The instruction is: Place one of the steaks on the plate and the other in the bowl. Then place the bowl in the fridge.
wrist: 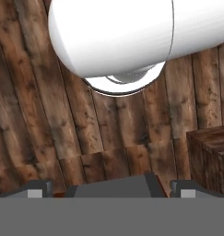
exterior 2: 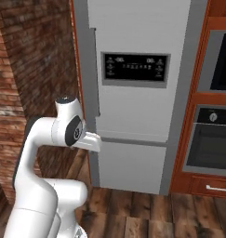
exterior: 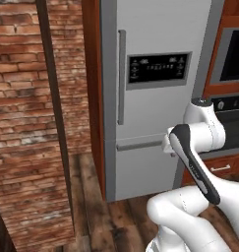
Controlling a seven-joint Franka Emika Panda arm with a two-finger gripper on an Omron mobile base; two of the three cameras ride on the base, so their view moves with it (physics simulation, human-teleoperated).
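Claw gapes empty, aimed at the floor; the shut fridge stands ahead, handle vertical.

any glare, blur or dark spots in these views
Left base view: even flat light, the fridge door shows no glare, and the brick wall is sharp. Right base view: the brick at the left falls into shade. Hand view: floor planks look soft and stretched, and the hand has its fingertips open at the bottom.
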